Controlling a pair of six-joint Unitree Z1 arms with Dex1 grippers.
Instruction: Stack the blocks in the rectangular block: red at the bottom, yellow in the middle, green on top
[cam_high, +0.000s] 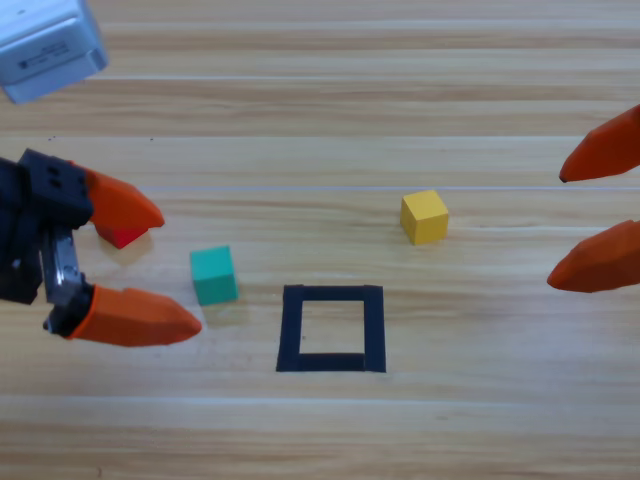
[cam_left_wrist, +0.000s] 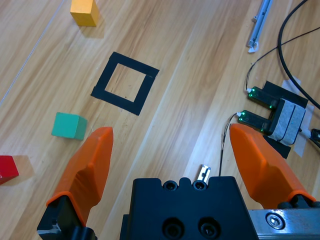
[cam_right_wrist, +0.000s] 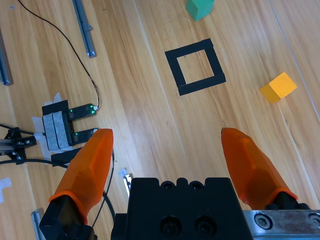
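The red cube (cam_high: 122, 237) lies at the left, partly hidden under the upper jaw of my left gripper (cam_high: 179, 270). That gripper is open, and the green cube (cam_high: 213, 275) sits just beyond its tips. The black tape square (cam_high: 292, 330) lies at centre with bare wood inside. Up and to its right is the yellow cube (cam_high: 424, 216). My right gripper (cam_high: 556, 230) waits open at the right edge. The left wrist view shows the left gripper (cam_left_wrist: 170, 130) with the green cube (cam_left_wrist: 69, 125), red cube (cam_left_wrist: 7, 167), yellow cube (cam_left_wrist: 84, 12) and tape square (cam_left_wrist: 104, 74). The right wrist view shows the right gripper (cam_right_wrist: 166, 131) with the tape square (cam_right_wrist: 173, 72), yellow cube (cam_right_wrist: 278, 87) and green cube (cam_right_wrist: 200, 7).
On the table in the wrist views lie a small device with green lights (cam_left_wrist: 272, 112) (cam_right_wrist: 65, 122), black cables (cam_left_wrist: 295, 30), and metal rails (cam_left_wrist: 260, 22) (cam_right_wrist: 82, 27).
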